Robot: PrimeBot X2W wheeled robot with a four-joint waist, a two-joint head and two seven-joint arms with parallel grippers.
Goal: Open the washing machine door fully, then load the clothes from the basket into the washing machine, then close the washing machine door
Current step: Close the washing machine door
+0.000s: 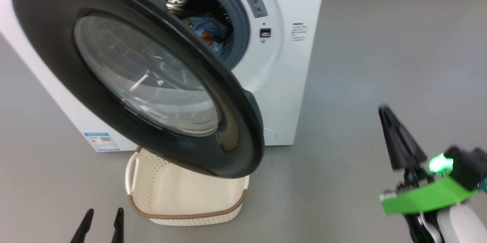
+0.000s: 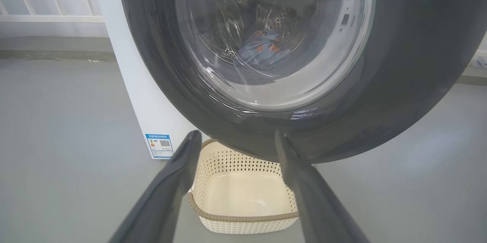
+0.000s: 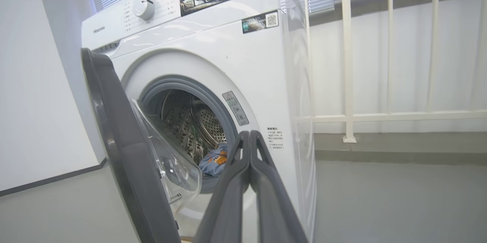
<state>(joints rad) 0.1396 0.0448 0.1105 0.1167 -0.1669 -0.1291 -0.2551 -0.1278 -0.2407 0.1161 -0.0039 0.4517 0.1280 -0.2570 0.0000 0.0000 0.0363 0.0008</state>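
- The washing machine door (image 1: 144, 79) hangs half open off the left front edge of the washing machine (image 1: 281, 64), its free edge pointing out over the basket (image 1: 190, 215).
- Glossy black ring, bulging clear glass.
- My left claw (image 1: 105, 212) is spread; my right claw (image 3: 249, 136) is pinched together, empty.

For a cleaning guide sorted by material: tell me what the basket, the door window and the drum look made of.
The basket: likely moulded plastic, matte cream, perforated walls, brown woven-look rim. The door window: clear glass or hard plastic, glossy, with sharp reflections. The drum: apparently steel, silvery sheen, punched holes.
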